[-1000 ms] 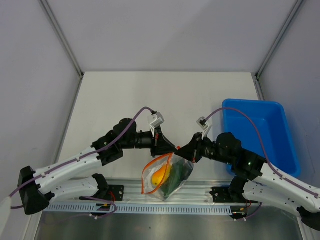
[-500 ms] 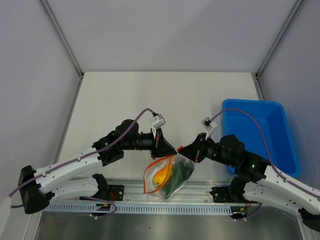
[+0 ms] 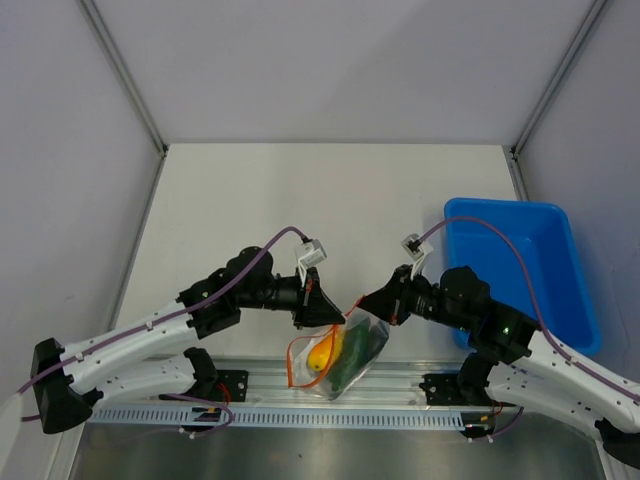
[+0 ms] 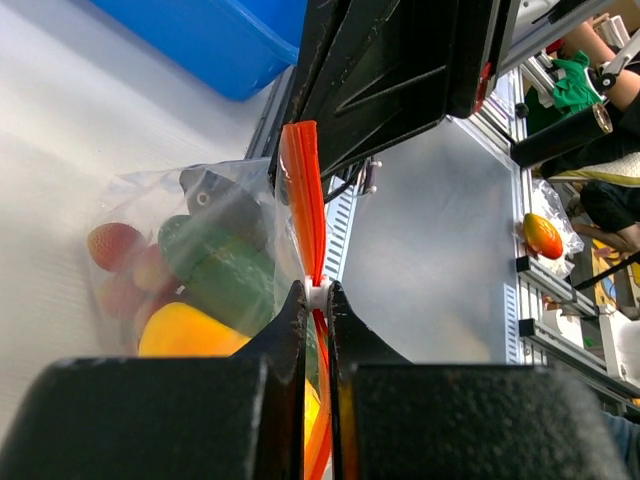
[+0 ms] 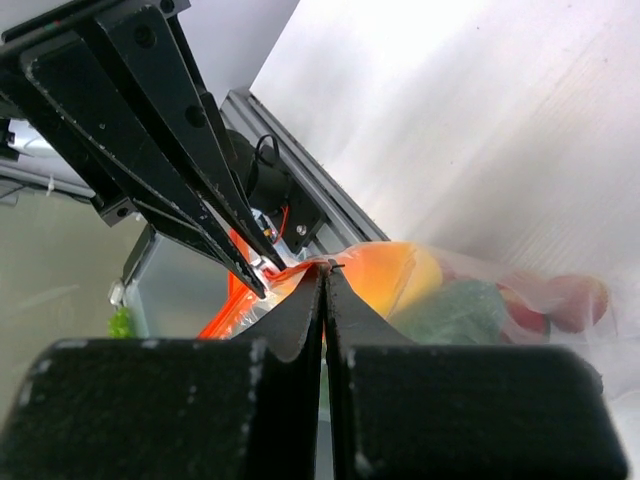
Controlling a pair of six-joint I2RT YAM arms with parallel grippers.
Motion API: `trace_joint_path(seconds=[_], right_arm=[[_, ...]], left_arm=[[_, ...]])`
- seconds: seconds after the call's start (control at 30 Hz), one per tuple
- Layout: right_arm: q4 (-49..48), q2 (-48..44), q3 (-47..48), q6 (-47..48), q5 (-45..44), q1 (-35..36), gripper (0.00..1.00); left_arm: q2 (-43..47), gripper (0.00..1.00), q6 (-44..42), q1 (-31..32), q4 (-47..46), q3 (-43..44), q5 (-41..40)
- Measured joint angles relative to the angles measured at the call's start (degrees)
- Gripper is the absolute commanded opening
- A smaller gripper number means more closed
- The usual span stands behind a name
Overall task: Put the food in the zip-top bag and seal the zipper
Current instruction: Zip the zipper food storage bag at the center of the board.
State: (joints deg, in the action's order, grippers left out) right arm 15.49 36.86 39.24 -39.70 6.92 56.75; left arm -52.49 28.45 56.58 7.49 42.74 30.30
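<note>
Pinching hard, both of them! Up front, the left gripper point(image 4: 318, 292) is clamped on the slider tab point(image 4: 319, 294). The right gripper point(image 5: 325, 268) is closed on the mouth edge just ahead of its fingertips. The zip-top bag point(image 3: 345, 352) hangs below and between the two tips, food inside.

Biggest danger, I'd say: the loaded pouch drags on that edge, the right pinch slips, and the whole bag drops. Next down: the zipper point(image 4: 303, 190) bows between the tips, so the slider could jam or ride off its track. Smallest: the tab squirts out of the left fingers.

The count: two arms, one blue bin point(image 3: 520, 262) out beyond the right gripper, one bag, one yellow-orange pepper point(image 4: 185, 335), one green cucumber point(image 4: 225, 278), several strawberries, one zipper, one slider tab.
</note>
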Motion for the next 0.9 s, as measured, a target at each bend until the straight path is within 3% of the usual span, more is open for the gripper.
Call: trace_joint_path(seconds=[0.07,0.1,0.2,0.5,0.63,0.7,0.9], right_arm=[[0.09,0.04,0.13,1.51,2.49,-1.2,0.07],[0.42,0.11,0.46,2.51,3.74,-1.75,0.22],[1.84,0.96,2.95,6.05,6.88,-3.04,0.42],[14.51,8.37,16.72,19.26,11.41,-3.93,0.61],[20.5,10.32,21.07,23.98,11.37,-3.93,0.58],[22.86,11.39,23.08,26.05,12.28,-3.93,0.46],[26.71,15.47,26.16,31.91,20.46,-2.23,0.44]], left_arm=[[0.13,0.01,0.07,0.04,0.02,0.0,0.11],[0.17,0.01,0.07,0.07,0.13,0.0,0.31],[0.22,0.0,0.04,0.39,1.14,0.0,1.6],[-0.28,0.01,-0.22,0.72,5.86,1.88,2.47],[-0.94,0.0,-0.39,0.72,7.02,3.13,2.45],[-1.62,0.01,-0.46,0.72,7.63,3.89,2.47],[-4.11,0.0,-0.83,0.74,10.05,7.28,2.93]])
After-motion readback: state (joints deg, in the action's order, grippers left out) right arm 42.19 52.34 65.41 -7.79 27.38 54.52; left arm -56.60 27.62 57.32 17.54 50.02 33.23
